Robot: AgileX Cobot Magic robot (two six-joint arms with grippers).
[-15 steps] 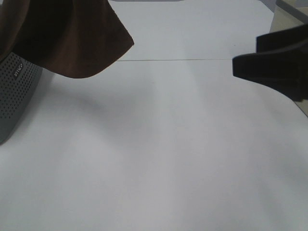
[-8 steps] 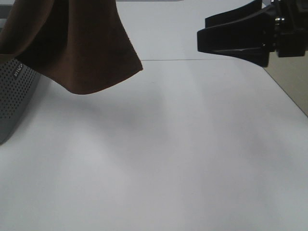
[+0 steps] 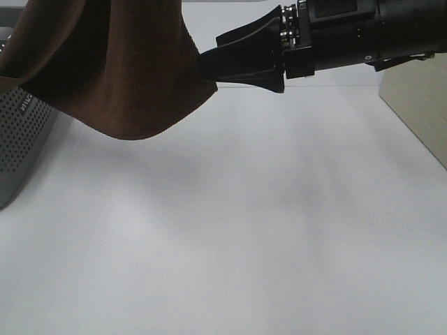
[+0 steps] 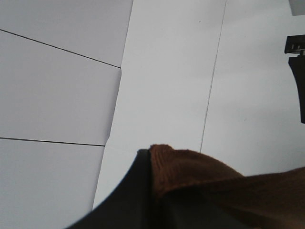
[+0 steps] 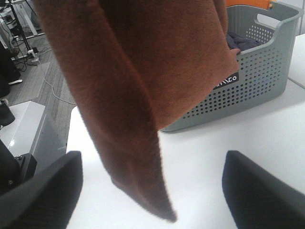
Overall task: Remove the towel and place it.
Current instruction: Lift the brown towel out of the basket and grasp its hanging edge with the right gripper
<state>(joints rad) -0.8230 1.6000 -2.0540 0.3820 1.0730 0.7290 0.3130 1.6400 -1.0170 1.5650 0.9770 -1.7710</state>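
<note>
The dark reddish-brown towel (image 3: 119, 63) hangs in the air at the top left, its lower edge above the table. My left gripper (image 4: 150, 160) is shut on a fold of the towel (image 4: 200, 176) and holds it up; this gripper is out of the exterior view. My right gripper (image 3: 208, 70) reaches across from the right, with its tips at the towel's hanging right edge. In the right wrist view the fingers (image 5: 43, 191) stand wide apart, and the towel's lower corner (image 5: 143, 157) hangs between them, ungripped.
The grey perforated basket (image 3: 21, 139) stands at the left edge of the white table (image 3: 244, 230). In the right wrist view the basket (image 5: 248, 86) holds a dark cloth. A beige panel (image 3: 419, 112) stands at the right.
My right gripper has moved left across the table, from the right edge to the towel's hanging edge. The towel has drifted slightly to the right.
</note>
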